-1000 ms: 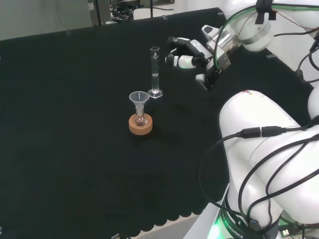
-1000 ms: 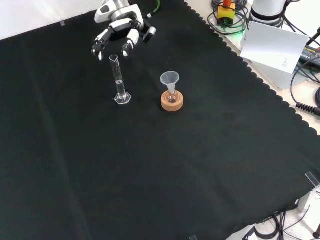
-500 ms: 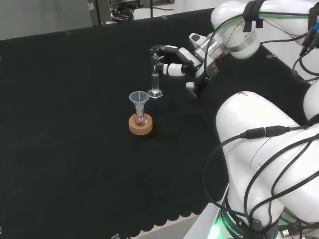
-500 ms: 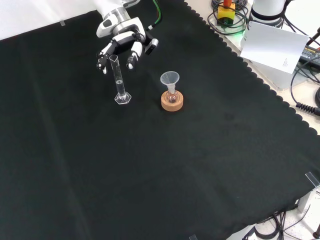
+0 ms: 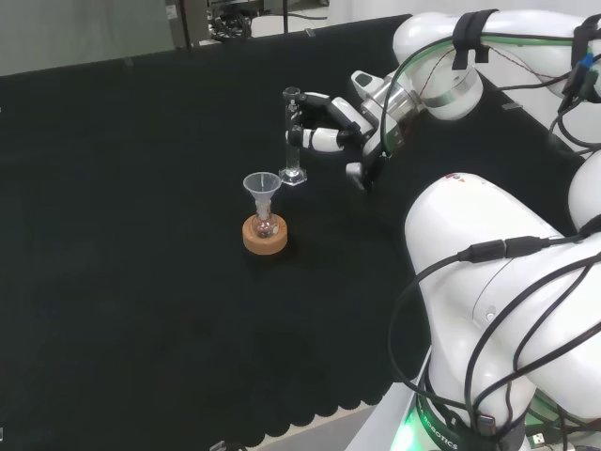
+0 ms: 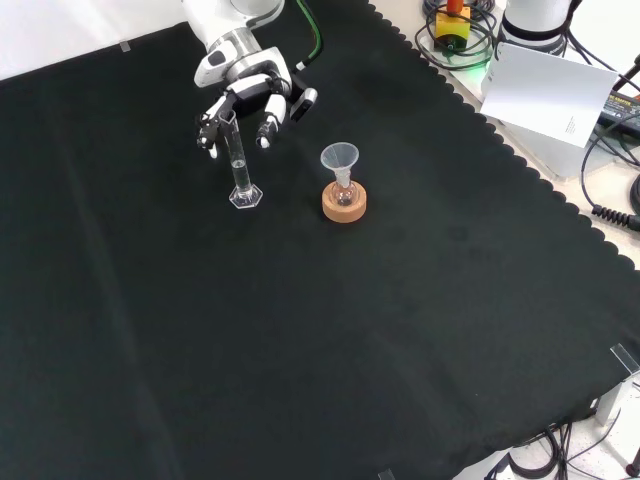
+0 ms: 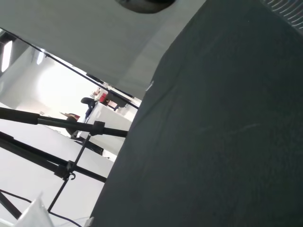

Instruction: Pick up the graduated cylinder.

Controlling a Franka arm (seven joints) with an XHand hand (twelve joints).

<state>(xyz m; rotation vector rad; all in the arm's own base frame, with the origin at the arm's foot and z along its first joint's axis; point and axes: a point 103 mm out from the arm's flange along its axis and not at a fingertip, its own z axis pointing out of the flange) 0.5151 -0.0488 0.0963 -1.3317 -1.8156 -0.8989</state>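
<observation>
Item: cylinder (image 5: 293,136), upright on the cloth (image 6: 300,330), its top between my spread fingers (image 6: 267,128); a second earlier it had stood apart, ahead of them. My hand (image 5: 324,127) was half open, holding nothing. Closing seemed next; funnel (image 5: 262,184) lay beyond the fingertips.

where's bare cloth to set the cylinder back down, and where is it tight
In the front view, bare cloth spreads below the graduated cylinder and the cork ring with its funnel, down to the bottom of the picture. It is tight between cylinder and funnel, and around the hand at the cylinder's top.
</observation>
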